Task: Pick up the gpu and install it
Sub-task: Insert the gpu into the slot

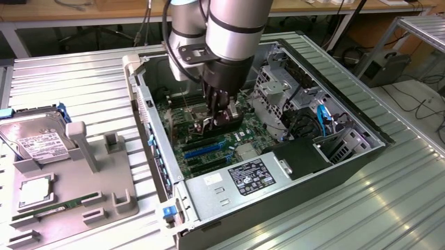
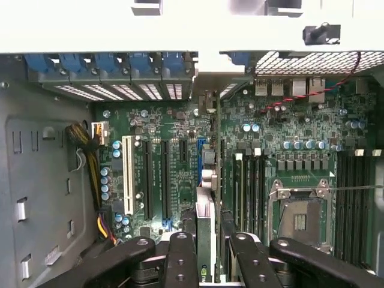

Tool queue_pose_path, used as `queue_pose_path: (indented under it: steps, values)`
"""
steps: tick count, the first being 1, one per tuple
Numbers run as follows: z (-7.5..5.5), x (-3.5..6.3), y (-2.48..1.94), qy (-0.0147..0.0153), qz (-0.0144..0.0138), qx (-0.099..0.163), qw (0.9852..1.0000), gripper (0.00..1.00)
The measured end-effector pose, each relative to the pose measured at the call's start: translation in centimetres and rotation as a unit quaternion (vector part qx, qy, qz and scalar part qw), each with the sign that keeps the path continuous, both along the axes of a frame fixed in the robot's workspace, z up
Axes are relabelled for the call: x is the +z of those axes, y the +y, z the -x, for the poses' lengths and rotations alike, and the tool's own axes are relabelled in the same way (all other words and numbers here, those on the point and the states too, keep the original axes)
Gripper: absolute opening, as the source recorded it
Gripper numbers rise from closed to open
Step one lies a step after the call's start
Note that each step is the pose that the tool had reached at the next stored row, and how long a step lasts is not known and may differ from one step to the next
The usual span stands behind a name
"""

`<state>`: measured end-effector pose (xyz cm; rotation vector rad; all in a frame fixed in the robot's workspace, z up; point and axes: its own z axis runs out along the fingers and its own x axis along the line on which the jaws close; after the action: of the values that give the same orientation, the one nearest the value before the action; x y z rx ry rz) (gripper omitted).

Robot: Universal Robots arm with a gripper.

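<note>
Black gripper [image 2: 207, 252] at lower centre of the wrist view pinches the thin dark gpu card [image 2: 209, 180] edge-on between its fingers [image 2: 180, 258], held upright so its edge faces the green motherboard [image 2: 288, 138] slots. In the exterior view it hangs mid-frame inside the open grey computer case [image 1: 347, 156], above the board.

The open case [image 1: 347, 166] is crowded — drive cage [image 1: 278, 83] and power supply [image 1: 230, 187] flank the motherboard [image 1: 201, 151], leaving room only from above.
</note>
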<state>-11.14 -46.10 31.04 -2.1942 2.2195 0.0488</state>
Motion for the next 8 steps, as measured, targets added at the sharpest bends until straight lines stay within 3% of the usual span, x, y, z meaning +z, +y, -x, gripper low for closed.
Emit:
queue_pose_path:
  steps: [8]
  values:
    - [0.1,-1.47,-0.14,-0.0016,0.0001,0.003,1.0000,0.26]
